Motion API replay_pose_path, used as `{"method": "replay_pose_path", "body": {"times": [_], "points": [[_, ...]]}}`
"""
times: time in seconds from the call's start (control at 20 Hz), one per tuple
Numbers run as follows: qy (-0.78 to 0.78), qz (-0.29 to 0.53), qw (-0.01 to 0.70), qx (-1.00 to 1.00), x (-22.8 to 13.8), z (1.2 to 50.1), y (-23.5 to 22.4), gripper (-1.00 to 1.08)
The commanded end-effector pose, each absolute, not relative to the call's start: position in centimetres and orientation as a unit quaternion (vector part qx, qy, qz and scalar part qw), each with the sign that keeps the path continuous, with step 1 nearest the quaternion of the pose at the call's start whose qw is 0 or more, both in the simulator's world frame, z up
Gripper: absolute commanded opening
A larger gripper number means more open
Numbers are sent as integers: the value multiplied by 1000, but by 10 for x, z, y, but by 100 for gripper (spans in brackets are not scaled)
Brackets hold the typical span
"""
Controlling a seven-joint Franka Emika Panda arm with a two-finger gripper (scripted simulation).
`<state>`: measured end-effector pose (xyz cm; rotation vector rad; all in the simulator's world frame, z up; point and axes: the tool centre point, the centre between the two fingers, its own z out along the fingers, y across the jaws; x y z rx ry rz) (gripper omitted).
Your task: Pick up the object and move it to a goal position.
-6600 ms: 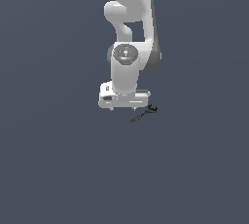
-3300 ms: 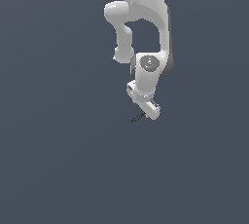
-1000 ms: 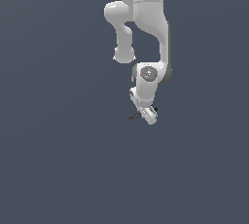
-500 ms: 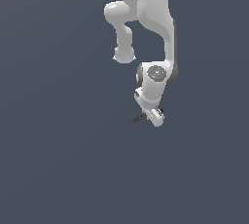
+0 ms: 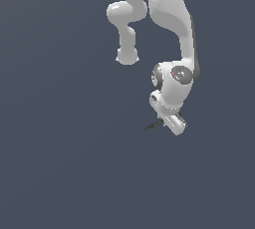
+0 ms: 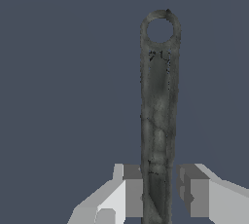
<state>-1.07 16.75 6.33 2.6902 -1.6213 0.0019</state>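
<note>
The object (image 6: 158, 96) is a thin dark grey wrench with a ring at its far end. In the wrist view its shaft runs between my two fingers (image 6: 131, 189), which stand close on either side of its lower end. In the exterior view the object (image 5: 152, 126) sticks out as a short dark sliver toward that view's left from my gripper (image 5: 167, 122). The gripper is shut on it. The end held between the fingers is hidden.
A plain dark grey-blue surface (image 5: 60, 163) fills both views. The white arm (image 5: 172, 34) hangs down from the top of the exterior view. No goal marker shows.
The gripper has come down onto the object and closed on it. Over the last second the hand has shifted toward the exterior view's right, and the object has moved with it.
</note>
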Motion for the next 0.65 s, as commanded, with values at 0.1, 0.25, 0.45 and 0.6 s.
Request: {"method": "replay_pose_path", "body": {"times": [0.1,0.25,0.45,0.6], "points": [[-516,0,0,856,4,75,184,-100],[-516,0,0,857,10,80,191,-100],[-516,0,0,857,15,83,196,-100],[-516,0,0,857,16,84,197,-100]]}}
